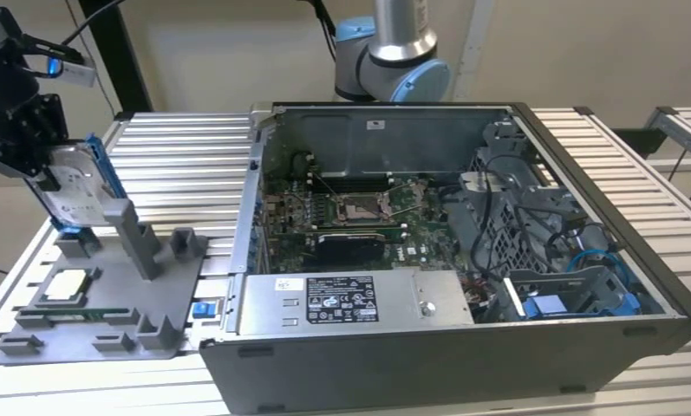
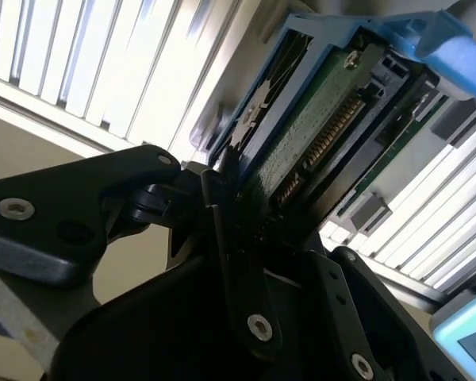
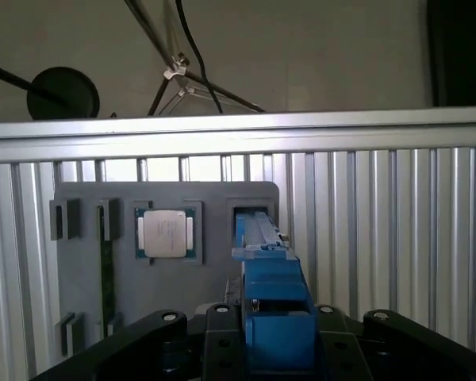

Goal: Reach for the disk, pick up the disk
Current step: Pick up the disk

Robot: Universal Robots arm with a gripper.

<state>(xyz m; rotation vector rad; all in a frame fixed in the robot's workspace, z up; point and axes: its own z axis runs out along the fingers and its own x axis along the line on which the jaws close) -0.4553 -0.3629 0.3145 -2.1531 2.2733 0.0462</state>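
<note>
The flat rectangular silver-grey metal disk with blue plastic side rails [image 1: 77, 191] stands on edge, clamped between the fingers of the black gripper [image 3: 274, 321], which hide part of it in both wrist views. Its green circuit-board face shows in the second wrist view. The grey plastic fixture tray [image 1: 114, 299] lies just below the gripper, and I cannot tell whether the disk touches it.

Exterior view high, oblique — both wrist views close on disk [image 2: 301, 151].
</note>
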